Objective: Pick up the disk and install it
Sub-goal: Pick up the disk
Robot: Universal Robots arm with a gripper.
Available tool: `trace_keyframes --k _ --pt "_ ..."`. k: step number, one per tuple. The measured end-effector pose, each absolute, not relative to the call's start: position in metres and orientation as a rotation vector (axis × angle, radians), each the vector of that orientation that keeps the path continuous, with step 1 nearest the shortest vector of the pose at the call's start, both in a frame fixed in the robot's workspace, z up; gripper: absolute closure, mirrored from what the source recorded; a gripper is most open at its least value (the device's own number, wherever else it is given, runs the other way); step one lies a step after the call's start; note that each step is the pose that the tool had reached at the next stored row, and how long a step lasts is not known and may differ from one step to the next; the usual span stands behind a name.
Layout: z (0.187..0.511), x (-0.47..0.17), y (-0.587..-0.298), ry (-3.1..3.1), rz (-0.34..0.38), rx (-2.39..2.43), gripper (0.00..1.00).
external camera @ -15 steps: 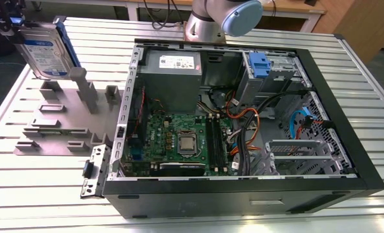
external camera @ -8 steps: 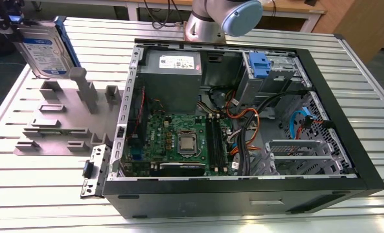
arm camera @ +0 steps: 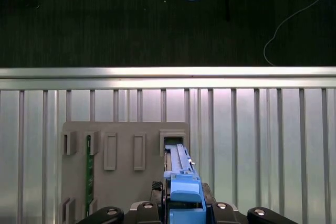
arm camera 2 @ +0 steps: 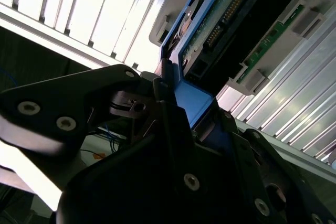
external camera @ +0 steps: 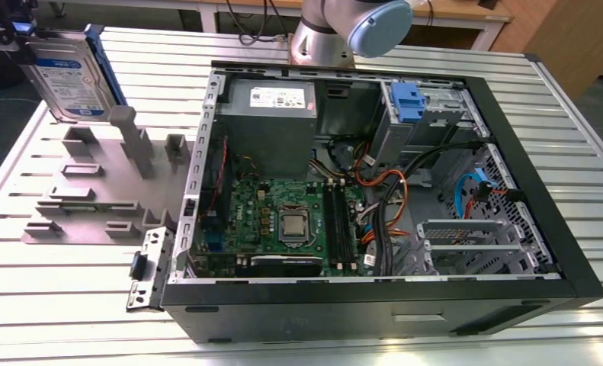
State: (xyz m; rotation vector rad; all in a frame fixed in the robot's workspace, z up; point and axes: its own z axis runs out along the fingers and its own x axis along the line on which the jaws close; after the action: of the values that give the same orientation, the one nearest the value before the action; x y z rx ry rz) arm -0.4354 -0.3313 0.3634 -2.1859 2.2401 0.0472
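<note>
The disk point(external camera: 65, 76) is a silver hard drive with a white-and-blue label in a blue carrier. It stands upright at the exterior view's far left, over the back of the grey slotted fixture point(external camera: 93, 191). My gripper point(external camera: 4, 34) is shut on its upper end. In the first wrist view the disk point(arm camera: 181, 174) is seen edge-on, running from my gripper point(arm camera: 184, 211) to a slot in the fixture point(arm camera: 126, 150). In the second wrist view the black fingers point(arm camera 2: 157, 129) clamp the blue carrier point(arm camera 2: 195, 100). I cannot tell whether its lower end is clear of the slot.
An open computer case point(external camera: 575, 252) lies on the slatted metal table point(external camera: 57, 305), to the exterior view's right of the fixture. A blue bracket point(external camera: 408, 103) sits in its drive bay, beside cables and the motherboard point(external camera: 280, 221). A green board point(arm camera: 89, 174) stands in another fixture slot.
</note>
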Motion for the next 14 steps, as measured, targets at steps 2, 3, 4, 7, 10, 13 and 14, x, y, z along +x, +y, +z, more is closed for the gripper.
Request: trace_keyframes --k 2,3,4,7,10,13,14 --pt "0.3636 -0.4354 -0.3313 2.24 0.047 -2.186 0.64" --pt "0.3638 -0.4354 -0.3313 2.24 0.047 -2.186 0.64" --pt "0.364 -0.4354 -0.3313 2.24 0.047 -2.186 0.64" --pt "0.3645 -0.4354 -0.3313 2.24 0.047 -2.186 0.64" --pt "0.365 -0.4354 -0.3313 2.24 0.047 -2.186 0.64" --pt "0.3653 -0.4354 -0.3313 2.24 0.047 -2.186 0.64" --pt "0.3654 -0.4354 -0.3313 2.24 0.047 -2.186 0.64"
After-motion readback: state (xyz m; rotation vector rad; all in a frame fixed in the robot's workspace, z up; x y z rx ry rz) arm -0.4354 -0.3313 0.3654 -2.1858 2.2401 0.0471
